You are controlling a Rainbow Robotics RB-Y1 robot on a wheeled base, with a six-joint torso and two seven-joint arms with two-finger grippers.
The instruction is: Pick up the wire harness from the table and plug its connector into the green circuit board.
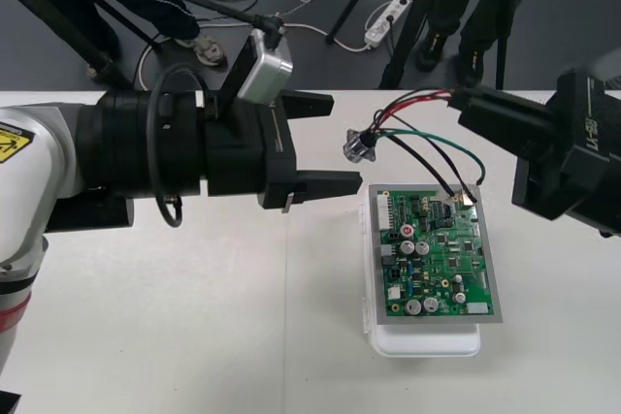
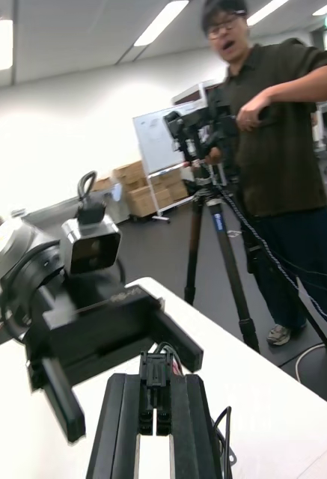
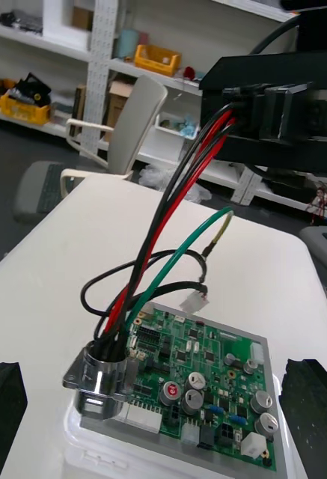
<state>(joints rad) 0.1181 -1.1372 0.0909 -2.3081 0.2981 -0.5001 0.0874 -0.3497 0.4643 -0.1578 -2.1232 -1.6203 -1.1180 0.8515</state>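
My right gripper comes in from the right above the table's far side, shut on the harness's black plug. From it the red, black and green wires hang down in loops. The round metal socket dangles at their end, above the table to the left of the board. The green circuit board lies on its white base, below and between the grippers. My left gripper is open, level with the socket and just to its left. Its fingers stand far apart, just short of the socket.
Loose wire ends hang over the board's far edge: a green one with a yellow tip and a small white connector. Beyond the table's far edge, tripod legs, cables and a power strip occupy the dark floor.
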